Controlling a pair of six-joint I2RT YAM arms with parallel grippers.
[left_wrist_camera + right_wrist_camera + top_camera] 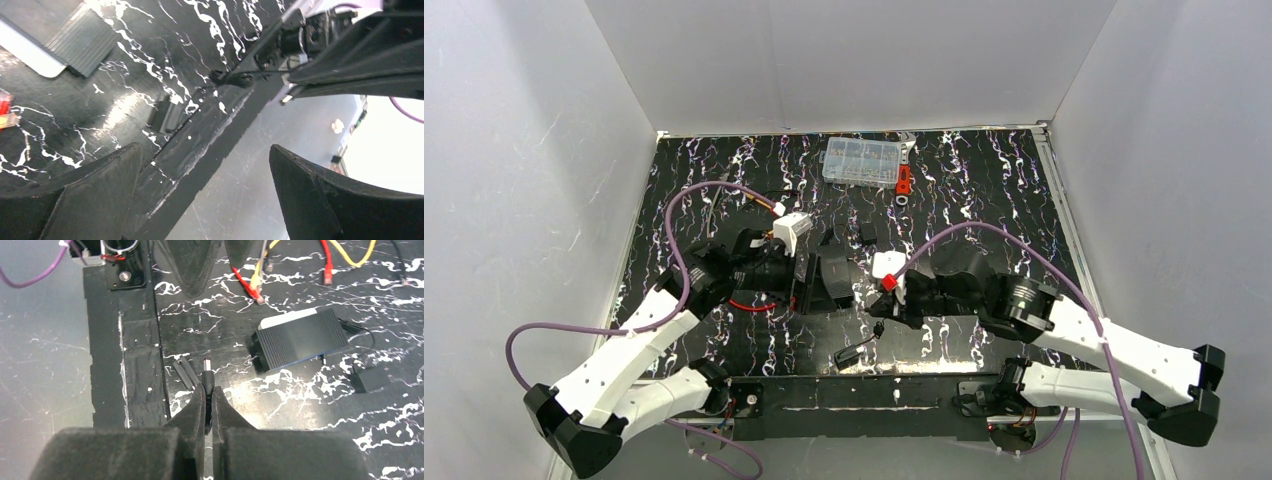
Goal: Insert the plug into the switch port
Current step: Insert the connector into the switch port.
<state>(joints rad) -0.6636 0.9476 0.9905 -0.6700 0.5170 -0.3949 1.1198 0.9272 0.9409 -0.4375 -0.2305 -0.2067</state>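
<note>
left fingers (90,195) gape empty, right fingers (195,410) clamp a black silver-tipped barrel plug (207,376), while the clear plug (256,284), light and brittle-looking on limp yellow-orange cable (350,260), lies left of the flat black switch box (300,337), so pinch its hard body.

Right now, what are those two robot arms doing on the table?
The right gripper is pinched shut on a small black plug with a metal tip, close to the table's front edge. The flat black box lies a little way off, so the plug is not at it. The left gripper is wide open with nothing in it.
</note>
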